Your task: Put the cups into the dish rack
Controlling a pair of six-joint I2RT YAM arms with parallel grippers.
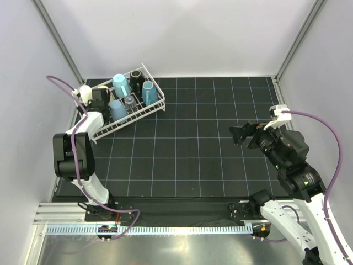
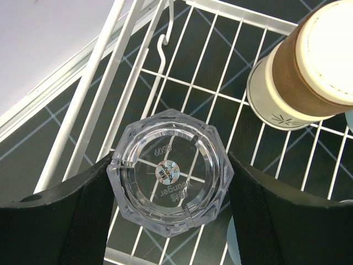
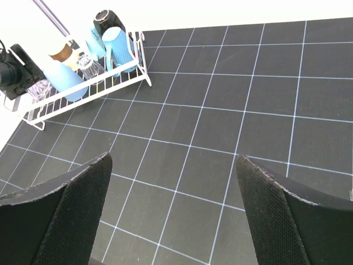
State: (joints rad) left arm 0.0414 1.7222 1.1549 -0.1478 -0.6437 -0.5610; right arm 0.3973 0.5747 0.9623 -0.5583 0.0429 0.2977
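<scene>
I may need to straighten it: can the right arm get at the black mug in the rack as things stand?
Probably not easily. Nothing lies on the mat between them, but the black mug stands at the dish rack's far end, across the mat from the right hand; likely a long stretch.

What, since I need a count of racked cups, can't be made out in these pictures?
- Top view: the glass is hidden under the left gripper.
- Left wrist view: the brown cup is cut off by the right edge.
- Right wrist view: the rack is far off, its load small and overlapping; the black mug is half hidden behind a blue mug.
</scene>
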